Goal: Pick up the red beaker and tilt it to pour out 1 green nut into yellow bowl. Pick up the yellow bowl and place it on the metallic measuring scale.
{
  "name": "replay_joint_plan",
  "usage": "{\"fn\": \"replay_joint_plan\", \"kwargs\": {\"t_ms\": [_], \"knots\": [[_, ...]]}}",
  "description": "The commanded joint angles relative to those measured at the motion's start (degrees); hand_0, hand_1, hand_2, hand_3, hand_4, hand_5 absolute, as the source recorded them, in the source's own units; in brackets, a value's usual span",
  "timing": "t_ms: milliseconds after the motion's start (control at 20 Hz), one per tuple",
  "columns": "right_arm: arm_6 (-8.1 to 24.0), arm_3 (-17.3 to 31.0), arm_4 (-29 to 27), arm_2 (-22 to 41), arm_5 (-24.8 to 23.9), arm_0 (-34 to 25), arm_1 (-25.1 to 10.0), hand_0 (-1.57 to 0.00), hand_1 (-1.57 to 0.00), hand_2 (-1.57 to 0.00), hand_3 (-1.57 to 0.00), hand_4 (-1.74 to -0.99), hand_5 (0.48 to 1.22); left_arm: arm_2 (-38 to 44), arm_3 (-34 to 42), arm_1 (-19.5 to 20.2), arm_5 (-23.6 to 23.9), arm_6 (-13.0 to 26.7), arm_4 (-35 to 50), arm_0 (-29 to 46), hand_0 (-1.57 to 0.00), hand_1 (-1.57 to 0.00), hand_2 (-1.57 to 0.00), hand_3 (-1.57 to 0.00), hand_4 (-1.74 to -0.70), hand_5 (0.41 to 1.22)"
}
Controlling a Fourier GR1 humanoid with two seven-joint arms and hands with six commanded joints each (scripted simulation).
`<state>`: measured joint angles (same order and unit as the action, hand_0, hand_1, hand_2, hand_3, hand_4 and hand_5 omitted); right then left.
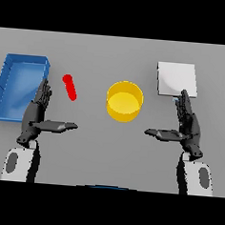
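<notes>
Reaching for the red beaker [69,87] comes first: it sits on the desk [92,146] left of centre in the frame, a slim red shape slanting from upper left to lower right, so it may be lying on its side, though that cannot be told for sure. No green nut shows anywhere. The left hand [37,115] is nearest, just below and left of the beaker, fingers straight, thumb stretched toward centre, holding nothing. It should probably approach from the side and close around the beaker's middle, keeping the mouth raised until it is above the yellow bowl [125,101], which stands right of the beaker, near centre and apart from it. A gentle tilt seems wise, as only one nut is wanted. The right hand [186,126], also open and empty, waits at lower right, just under the metallic measuring scale [177,79] at upper right, handy for moving the bowl later. A blue bin [4,84] at far left plays no part.
</notes>
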<state>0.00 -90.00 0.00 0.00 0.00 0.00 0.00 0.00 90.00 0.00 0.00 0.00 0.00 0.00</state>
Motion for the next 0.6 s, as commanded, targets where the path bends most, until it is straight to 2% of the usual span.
{"fn": "replay_joint_plan", "kwargs": {"t_ms": [0,250,300,350,450,550], "knots": [[0.0,0.0,-0.1,-0.1,0.0,0.0,-0.1,0.0,0.0,0.0,0.0,-1.128,0.66,0.2,-0.1,0.2,0.0,0.1,0.2,-0.1,0.0,0.0,0.0,0.0,-1.09,0.623],[-0.6,-0.2,-0.5,-0.4,0.5,0.4,-0.6,0.0,0.0,0.0,0.0,-1.128,0.66,2.0,-1.5,2.0,-1.1,0.0,1.7,-1.4,0.0,0.0,0.0,0.0,-1.09,0.623],[-5.9,-2.5,5.3,2.4,-0.7,2.3,-2.2,0.0,0.0,0.0,0.0,-1.128,0.66,-0.3,1.3,2.8,-1.2,-2.7,-1.5,2.0,0.0,0.0,0.0,0.0,-1.09,0.623],[-8.4,-3.5,9.4,4.4,-1.5,3.7,-3.0,0.0,0.0,0.0,0.0,-1.128,0.663,-1.6,3.5,3.5,-1.0,-3.4,-3.3,3.8,0.0,0.0,0.0,0.0,-1.09,0.62],[-8.6,-5.5,13.8,7.0,-2.6,5.7,-3.2,0.0,0.0,0.0,0.0,-1.126,0.666,-2.8,6.0,4.0,-0.6,-2.3,-4.9,5.2,0.0,0.0,0.0,0.0,-1.09,0.615],[-7.4,-5.7,14.4,6.7,-3.0,6.0,-3.7,0.0,0.0,0.0,0.0,-1.118,0.663,-3.2,6.9,4.5,-0.7,-1.0,-5.5,6.0,0.0,0.0,0.0,0.0,-1.1,0.616]]}}
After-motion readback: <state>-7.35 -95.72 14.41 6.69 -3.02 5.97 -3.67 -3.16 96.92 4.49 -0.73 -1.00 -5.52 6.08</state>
